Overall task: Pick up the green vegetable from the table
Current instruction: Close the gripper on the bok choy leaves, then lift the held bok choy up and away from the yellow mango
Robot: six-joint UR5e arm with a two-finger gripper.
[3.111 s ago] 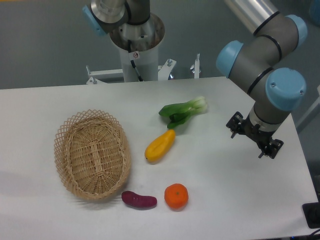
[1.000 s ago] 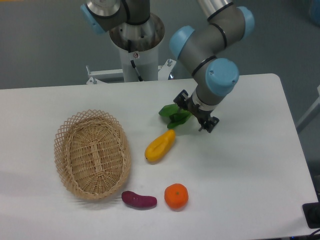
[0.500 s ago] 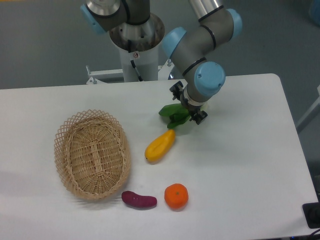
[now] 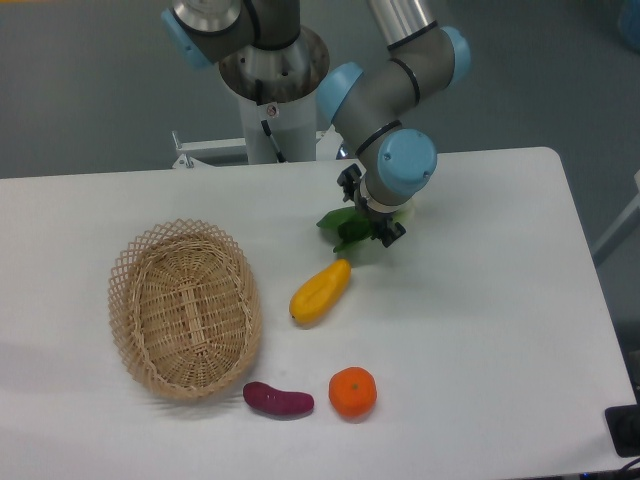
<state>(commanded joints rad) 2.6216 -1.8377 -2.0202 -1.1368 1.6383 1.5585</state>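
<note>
White table [image 4: 500, 330], grey wall — gripper [image 4: 368, 212] over green vegetable [image 4: 342, 228]; jaws open.

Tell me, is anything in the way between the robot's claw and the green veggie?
Nothing visible is. The gripper is right over the green vegetable, hiding its pale stalk end. The yellow fruit lies just below the leaves, off to the side, not between them. The jaws are open.

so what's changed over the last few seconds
The gripper swung from the table's right side leftward and now sits over the green vegetable, hiding its pale stalk end. There's no grasp yet. The vegetable, basket, yellow fruit, orange and purple piece haven't moved.
</note>
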